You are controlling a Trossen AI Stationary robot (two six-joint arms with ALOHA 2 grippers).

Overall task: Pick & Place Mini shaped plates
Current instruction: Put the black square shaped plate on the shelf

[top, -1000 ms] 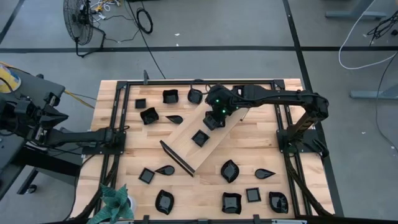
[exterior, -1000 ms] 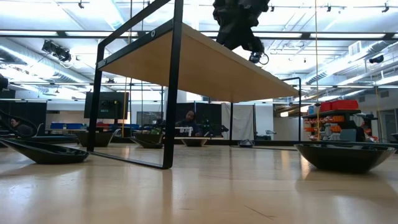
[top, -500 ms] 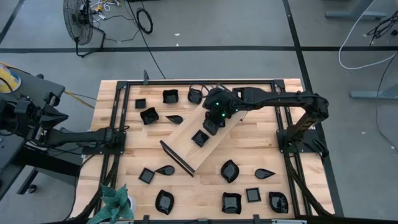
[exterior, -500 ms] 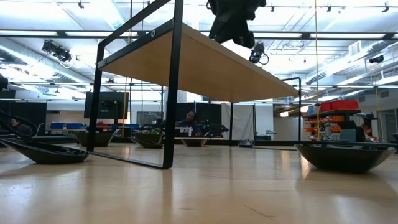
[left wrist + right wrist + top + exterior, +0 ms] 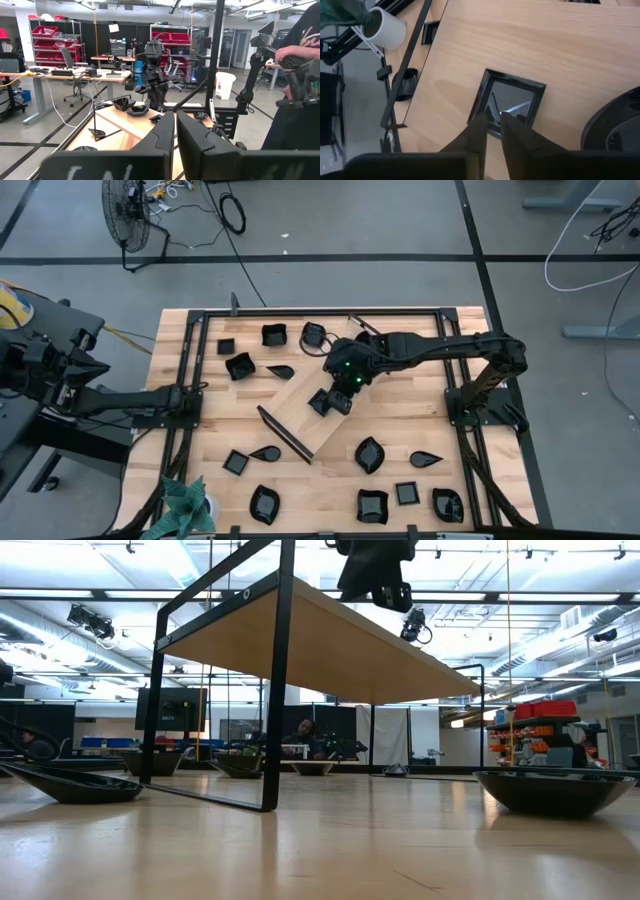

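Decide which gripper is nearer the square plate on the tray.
Right. The right gripper hangs just over the square plate on the tray; the left gripper waits at the table's left edge.

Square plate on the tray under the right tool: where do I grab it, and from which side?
Grip the raised rim of the square plate, coming straight down, one finger inside the well and one outside. It lies flat on the tray, so only that thin rim offers a hold. The right tool already hangs over its near edge.

Tray [image 5: 300,412] lay diagonal mid-tabletop [image 5: 400,395]; square plate [image 5: 322,402] on it, other plates [image 5: 369,454] scattered around.
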